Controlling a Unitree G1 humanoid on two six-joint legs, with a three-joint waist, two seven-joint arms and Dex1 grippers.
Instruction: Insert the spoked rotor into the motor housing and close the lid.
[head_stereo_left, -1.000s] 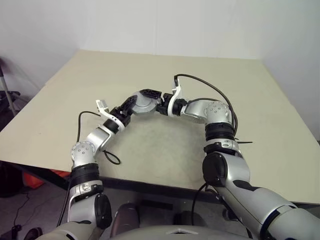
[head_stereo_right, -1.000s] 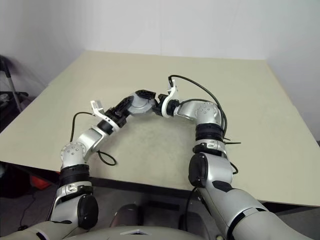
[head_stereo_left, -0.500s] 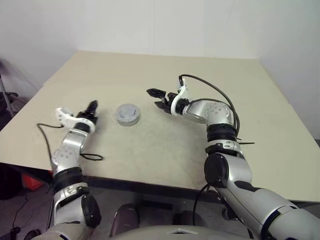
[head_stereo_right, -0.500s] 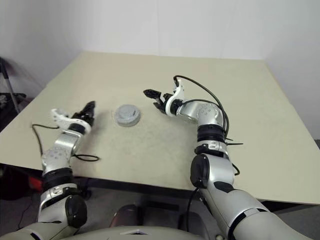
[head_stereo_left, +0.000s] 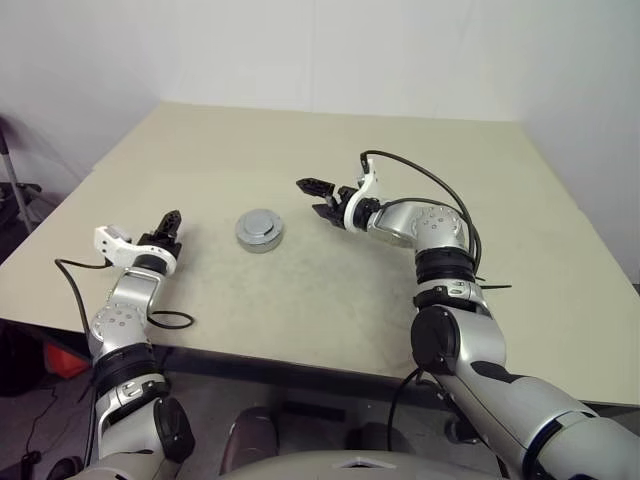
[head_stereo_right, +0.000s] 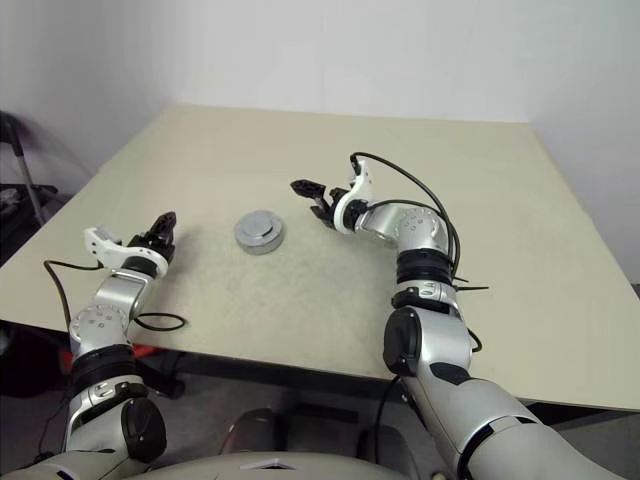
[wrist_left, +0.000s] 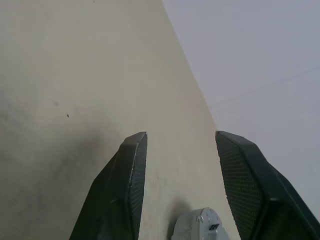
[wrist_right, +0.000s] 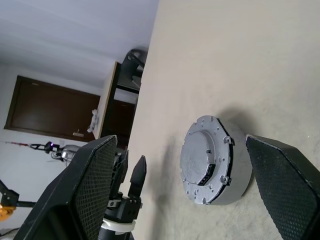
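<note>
one lidded motor housing (head_stereo_left: 260, 230) between two empty, spread grippers.

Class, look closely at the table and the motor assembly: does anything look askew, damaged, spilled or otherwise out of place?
Nothing stands out. The motor housing sits flat on the table with the lid seated squarely on top. The left gripper and right gripper are both open, one on each side, touching nothing.

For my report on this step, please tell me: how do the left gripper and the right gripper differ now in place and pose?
The left gripper hovers well to the left of the closed motor housing, while the right gripper sits close to its right. The left gripper points away from the robot, past the housing; the right gripper points leftward, toward it. Both are open and hold nothing, and neither touches the housing.
</note>
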